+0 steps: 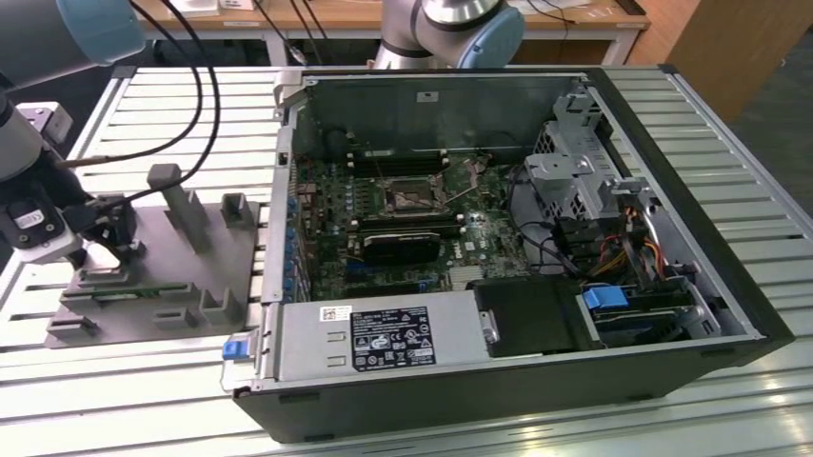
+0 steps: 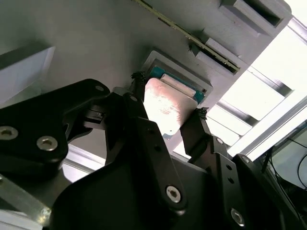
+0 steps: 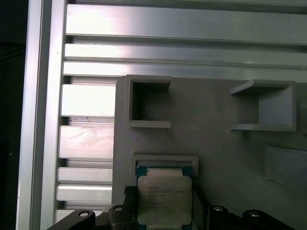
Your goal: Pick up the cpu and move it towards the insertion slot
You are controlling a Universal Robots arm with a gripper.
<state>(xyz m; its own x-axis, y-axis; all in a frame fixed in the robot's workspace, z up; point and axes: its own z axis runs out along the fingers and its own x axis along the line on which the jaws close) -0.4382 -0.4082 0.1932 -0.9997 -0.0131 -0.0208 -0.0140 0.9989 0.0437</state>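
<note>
Gripper fingers pinched the cpu by opposite edges, apparently not yet lifted from grey fixture nest; insertion slot, mid-frame in exterior view, lay well apart.

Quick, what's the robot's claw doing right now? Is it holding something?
Gripper: closed on the small flat square silvery-topped cpu, one finger at each side, at the grey plastic fixture pocket.

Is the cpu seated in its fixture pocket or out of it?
Seated. In both wrist views the cpu lies flat inside the raised frame on the grey fixture, the gripper straddling it.
</note>
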